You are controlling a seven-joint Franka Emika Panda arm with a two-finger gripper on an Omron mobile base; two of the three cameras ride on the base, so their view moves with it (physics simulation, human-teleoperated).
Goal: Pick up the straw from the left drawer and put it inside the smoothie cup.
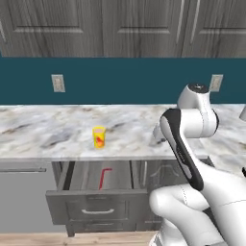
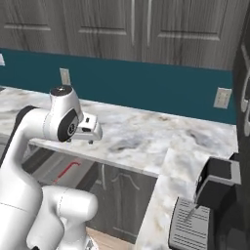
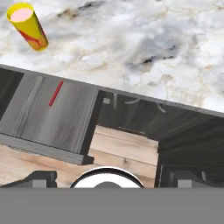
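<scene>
Nearest the base, the left drawer (image 1: 98, 204) stands pulled out below the counter edge, and the straw (image 1: 104, 178) lies flat on its floor, untouched. From the hand view the straw sits at about ten o'clock, a short red streak on the grey drawer bottom; nothing else can be made out in that drawer. So the opening looks done, while the pick and the drop into the cup are both left.

The gripper (image 2: 89, 130) hangs over the counter edge, to the right of the drawer and well apart from the straw. Its fingers are spread wide with nothing between them.

Farther back, on the marble counter (image 1: 53, 129), the smoothie cup (image 1: 99, 137) stands upright near the front edge, just above the open drawer. In the hand view it lies at about eleven o'clock, its mouth showing pinkish contents and no straw yet.
</scene>
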